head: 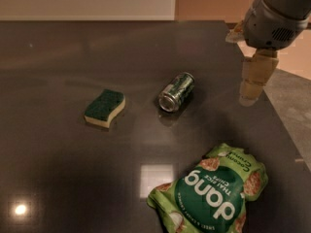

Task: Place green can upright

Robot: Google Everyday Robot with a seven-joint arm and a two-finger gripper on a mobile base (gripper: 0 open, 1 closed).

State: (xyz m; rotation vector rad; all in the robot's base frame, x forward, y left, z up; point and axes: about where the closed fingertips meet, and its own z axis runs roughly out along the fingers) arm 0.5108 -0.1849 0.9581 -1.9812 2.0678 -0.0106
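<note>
gripper [252, 84]: upper right of view, beige, hanging below a grey wrist housing [272, 21], pointing down over the table's right edge. nothing seen in it; open vs closed can't be made out from this angle. it is to the right of the green can and clearly apart from it, no contact w/ any item on the table.

1. snack bag [214, 198]: nearest, bottom right. light green, white "dang" lettering upside down from this view. lies flat & crumpled, partly cut off by the bottom edge.
2. glare patches: bright square reflection [156, 180] just left of the bag; small round one [20, 209] at bottom left.
3. sponge [104, 108]: left of centre, flat, green side up, pale yellow base, wavy outline.
4. green can [176, 91]: mid table, on its side, not upright. right of the sponge w/ a gap between. silver end faces the camera; dark green body w/ pale markings runs back toward upper right. faint reflection beneath it.
5. table [73, 52]: dark, glossy, fills most of the view.
6. farthest: pale wall panel [87, 1] top left, tan wall to its right; grey floor [291, 106] past the table's right edge.
</note>
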